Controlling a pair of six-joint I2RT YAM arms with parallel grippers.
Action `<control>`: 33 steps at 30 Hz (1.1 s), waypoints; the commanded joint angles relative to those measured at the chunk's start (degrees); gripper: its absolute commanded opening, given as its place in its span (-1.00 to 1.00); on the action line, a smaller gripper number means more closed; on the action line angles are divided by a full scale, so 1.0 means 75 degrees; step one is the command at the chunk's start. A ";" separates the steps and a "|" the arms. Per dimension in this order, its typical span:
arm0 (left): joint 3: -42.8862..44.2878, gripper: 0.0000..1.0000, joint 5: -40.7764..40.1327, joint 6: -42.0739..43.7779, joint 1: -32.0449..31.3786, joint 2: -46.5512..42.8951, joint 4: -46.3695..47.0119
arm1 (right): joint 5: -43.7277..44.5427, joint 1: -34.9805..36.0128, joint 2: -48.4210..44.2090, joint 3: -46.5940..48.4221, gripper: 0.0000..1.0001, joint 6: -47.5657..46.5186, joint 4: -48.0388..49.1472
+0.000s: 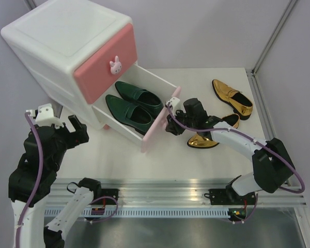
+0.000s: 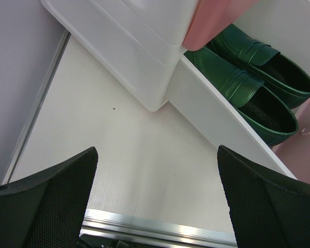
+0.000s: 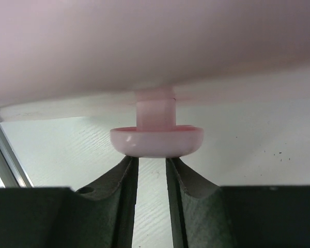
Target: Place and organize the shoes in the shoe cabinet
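Observation:
The shoe cabinet (image 1: 67, 41) stands at the back left, its lower drawer pulled out. Two dark green shoes (image 1: 137, 95) (image 1: 126, 111) lie side by side in it; both also show in the left wrist view (image 2: 263, 62) (image 2: 243, 98). Two gold shoes lie on the table to the right, one farther back (image 1: 231, 97), one partly under my right arm (image 1: 212, 135). My right gripper (image 1: 171, 120) is at the pale pink drawer front (image 1: 160, 121). In the right wrist view it (image 3: 152, 163) is nearly shut, with its fingertips against the pink knob (image 3: 156, 140). My left gripper (image 2: 157, 196) is open and empty, left of the cabinet.
The upper drawer with its bunny knob (image 1: 115, 64) is closed. A metal rail (image 1: 170, 183) runs along the table's near edge. Grey walls and a frame post (image 1: 271, 41) close the table at the back and right.

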 commanded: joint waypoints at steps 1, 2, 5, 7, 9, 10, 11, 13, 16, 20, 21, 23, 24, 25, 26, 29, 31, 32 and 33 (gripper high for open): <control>0.0200 1.00 0.0054 0.0004 -0.0024 0.0109 0.0252 | -0.0143 0.0018 -0.0396 0.0777 -0.33 -0.0191 0.0844; 0.0188 0.99 0.0066 0.0004 -0.0024 0.0109 0.0252 | -0.0143 0.0018 -0.0396 0.0812 -0.25 -0.0203 0.0844; 0.0177 0.99 0.0101 0.0015 -0.0035 0.0132 0.0275 | 0.0032 0.0018 -0.0291 0.0953 0.25 -0.0308 0.0563; 0.0177 0.99 0.0101 0.0004 -0.0024 0.0121 0.0275 | 0.0173 0.0029 -0.0221 0.0907 0.48 -0.0320 0.0551; 0.0177 0.99 0.0101 0.0015 -0.0024 0.0109 0.0287 | 0.0197 0.0018 -0.0197 0.0860 0.52 -0.0309 0.0597; 0.0188 0.99 0.0101 0.0027 -0.0024 0.0097 0.0287 | 0.0243 0.0018 -0.0186 0.0825 0.53 -0.0297 0.0633; 0.0165 1.00 0.0090 0.0039 -0.0024 0.0109 0.0287 | 0.0267 0.0018 -0.0162 0.0755 0.53 -0.0286 0.0691; 0.0165 0.99 0.0090 0.0051 -0.0024 0.0097 0.0275 | 0.0279 0.0029 -0.0092 0.0731 0.53 -0.0309 0.0750; 0.0177 0.99 0.0113 0.0039 -0.0024 0.0097 0.0287 | 0.0221 0.0029 0.0119 0.0789 0.54 -0.0391 0.0715; 0.0142 0.99 0.0125 0.0016 -0.0024 0.0039 0.0275 | 0.0057 0.0018 0.0248 0.0707 0.54 -0.0449 0.0692; 0.0153 0.99 0.0113 0.0016 -0.0024 0.0015 0.0264 | 0.0010 0.0018 0.0271 0.0707 0.53 -0.0461 0.0645; 0.0130 0.99 0.0113 -0.0008 -0.0024 -0.0020 0.0252 | -0.0026 0.0018 0.0283 0.0684 0.53 -0.0485 0.0575; 0.0118 1.00 0.0113 -0.0020 -0.0024 -0.0032 0.0229 | -0.0026 0.0029 0.0283 0.0661 0.51 -0.0496 0.0597; 0.0118 0.99 0.0113 -0.0020 -0.0024 -0.0032 0.0240 | -0.0026 0.0029 0.0295 0.0649 0.49 -0.0520 0.0633; 0.0095 0.99 0.0113 -0.0043 -0.0024 -0.0032 0.0228 | -0.0026 0.0029 0.0295 0.0649 0.44 -0.0520 0.0644; 0.0106 0.99 0.0160 -0.0055 -0.0024 -0.0009 0.0228 | -0.0131 0.0029 0.0400 0.0730 0.24 -0.0520 0.0586; 0.0130 0.99 0.0183 -0.0078 -0.0024 0.0027 0.0228 | -0.0224 0.0018 0.0436 0.0777 0.05 -0.0531 0.0575; 0.0153 0.99 0.0207 -0.0078 -0.0024 0.0027 0.0240 | -0.0248 0.0041 0.0436 0.0824 -0.22 -0.0508 0.0551; 0.0165 0.99 0.0207 -0.0067 -0.0024 0.0027 0.0228 | -0.0271 0.0029 0.0424 0.0848 -0.35 -0.0508 0.0539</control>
